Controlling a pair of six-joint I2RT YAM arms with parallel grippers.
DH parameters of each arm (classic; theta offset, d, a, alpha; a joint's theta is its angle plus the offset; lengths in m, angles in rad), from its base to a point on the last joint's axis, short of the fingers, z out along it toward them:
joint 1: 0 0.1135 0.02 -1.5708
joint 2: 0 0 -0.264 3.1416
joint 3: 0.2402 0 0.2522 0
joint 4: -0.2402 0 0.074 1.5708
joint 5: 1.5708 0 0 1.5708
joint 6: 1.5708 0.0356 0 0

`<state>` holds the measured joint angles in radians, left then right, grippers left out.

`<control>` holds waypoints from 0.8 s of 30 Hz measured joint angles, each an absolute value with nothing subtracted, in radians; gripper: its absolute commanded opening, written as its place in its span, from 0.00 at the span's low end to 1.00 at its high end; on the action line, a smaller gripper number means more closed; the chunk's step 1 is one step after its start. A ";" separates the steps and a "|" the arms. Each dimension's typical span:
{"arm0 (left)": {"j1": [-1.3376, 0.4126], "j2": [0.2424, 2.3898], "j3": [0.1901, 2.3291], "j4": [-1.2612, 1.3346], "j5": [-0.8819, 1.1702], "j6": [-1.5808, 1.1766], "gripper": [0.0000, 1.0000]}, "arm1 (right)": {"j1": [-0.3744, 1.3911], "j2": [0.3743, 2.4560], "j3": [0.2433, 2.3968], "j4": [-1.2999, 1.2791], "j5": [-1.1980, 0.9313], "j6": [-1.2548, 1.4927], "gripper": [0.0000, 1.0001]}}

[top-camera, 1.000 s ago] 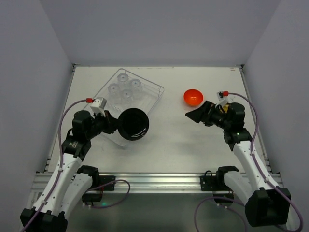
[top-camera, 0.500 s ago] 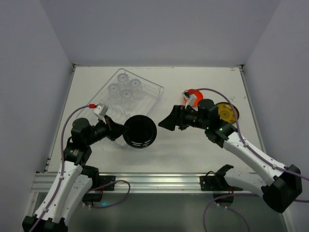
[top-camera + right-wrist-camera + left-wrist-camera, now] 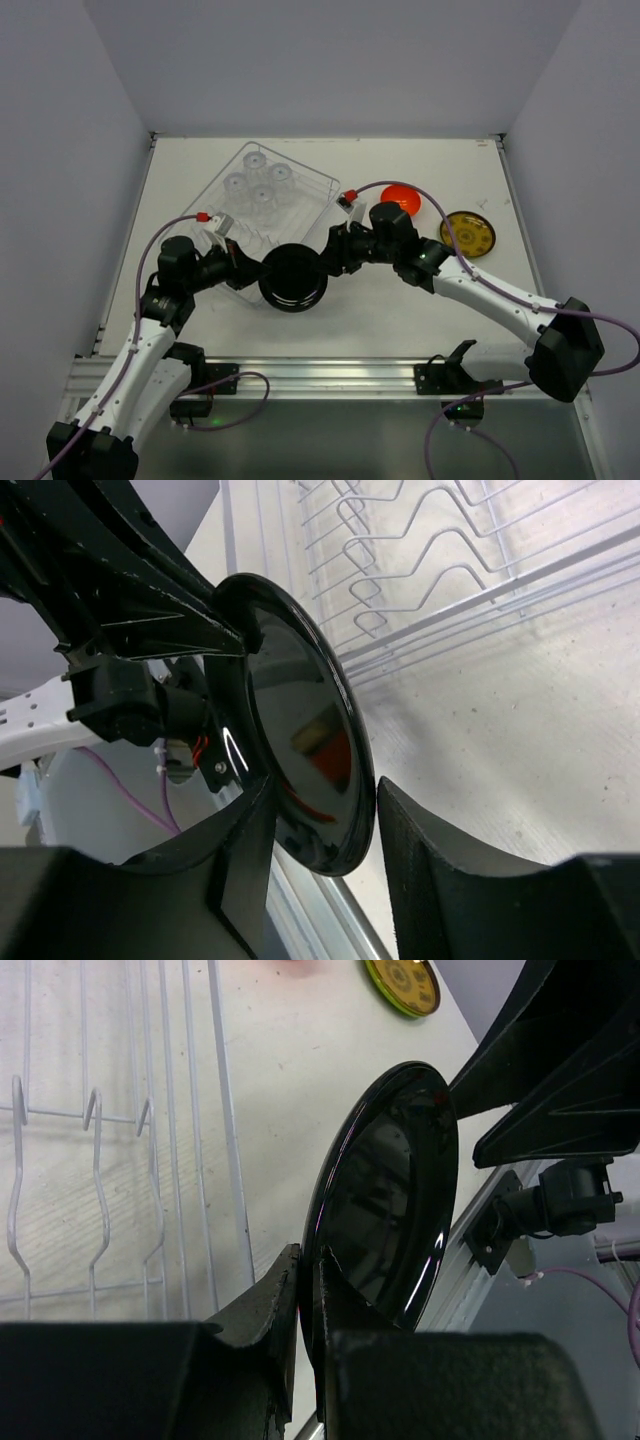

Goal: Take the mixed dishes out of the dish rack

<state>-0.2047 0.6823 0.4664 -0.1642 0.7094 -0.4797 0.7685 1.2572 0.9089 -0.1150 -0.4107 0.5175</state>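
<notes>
Left end effector (image 3: 305, 1260): clenched on the near rim of the black plate (image 3: 390, 1200), one finger on each face.
Right end effector (image 3: 320, 790): part-open, straddling the plate's far rim. Bare counter shows between the rim and one finger; the other finger may be touching, but the overlap in its wrist view makes that hard to tell.
Plate (image 3: 293, 277): lifted off the counter (image 3: 400, 310) at lower centre of the overhead frame, just past the near corner of the dish rack (image 3: 325, 200).
Key relation: the plate's diameter runs left to right between the two end effectors, which sit on opposite rims. The right one already has the rim inside its jaws, so it needs only a squeeze and no further reach.
Rack contents: four clear tumblers (image 3: 258, 183) stand in its far half, upper left of centre.
Already out: the orange bowl (image 3: 400, 198) lies right of the rack, and a yellow disc (image 3: 467, 234) further right.
Likely step: handover of the plate from left arm to right.
</notes>
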 measured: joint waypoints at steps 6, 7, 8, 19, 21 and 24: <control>-0.205 0.675 0.466 -0.154 0.728 -0.480 0.00 | 0.767 1.277 0.899 -0.053 -0.421 0.504 0.37; -0.205 0.674 0.466 -0.150 0.731 -0.480 0.00 | 0.767 1.279 0.889 -0.035 -0.430 0.504 0.35; -0.205 0.674 0.466 -0.147 0.735 -0.480 0.00 | 0.767 1.280 0.878 -0.019 -0.439 0.505 0.31; -0.207 0.670 0.465 -0.136 0.752 -0.471 0.42 | 0.766 1.258 0.793 0.062 -0.477 0.507 0.00; -0.212 0.673 0.472 -0.147 0.727 -0.453 0.60 | 0.768 1.228 0.773 0.058 -0.452 0.506 0.00; -0.210 0.676 0.494 -0.176 0.678 -0.443 0.96 | 0.757 1.166 0.742 0.042 -0.397 0.509 0.00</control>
<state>-0.2100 0.6758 0.4938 -0.1757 0.6777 -0.4435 0.7574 1.1660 0.7422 0.0422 -0.3973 0.5087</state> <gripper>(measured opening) 0.797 0.060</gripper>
